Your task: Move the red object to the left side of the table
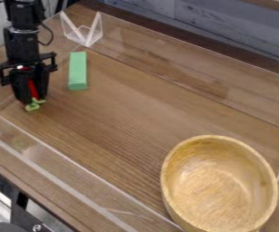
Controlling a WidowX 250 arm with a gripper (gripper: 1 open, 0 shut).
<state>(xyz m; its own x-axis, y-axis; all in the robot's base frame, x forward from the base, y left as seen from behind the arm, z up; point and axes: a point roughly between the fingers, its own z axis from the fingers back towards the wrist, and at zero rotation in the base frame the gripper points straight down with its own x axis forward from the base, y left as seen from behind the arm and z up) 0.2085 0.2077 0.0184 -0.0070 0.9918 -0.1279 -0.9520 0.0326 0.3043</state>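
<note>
The red object [32, 90], a small red toy with a green stem at its lower end, sits on the table [142, 104] at the far left, next to the low clear wall. My gripper [32, 96] points down over it, its black fingers [20, 86] standing on either side of the toy. The jaws are spread and the red shows plainly between them. I cannot tell whether the fingers still touch it.
A green rectangular block [78, 71] lies just right of the gripper. A large wooden bowl [219, 186] stands at the front right. Clear acrylic walls [88, 32] edge the tabletop.
</note>
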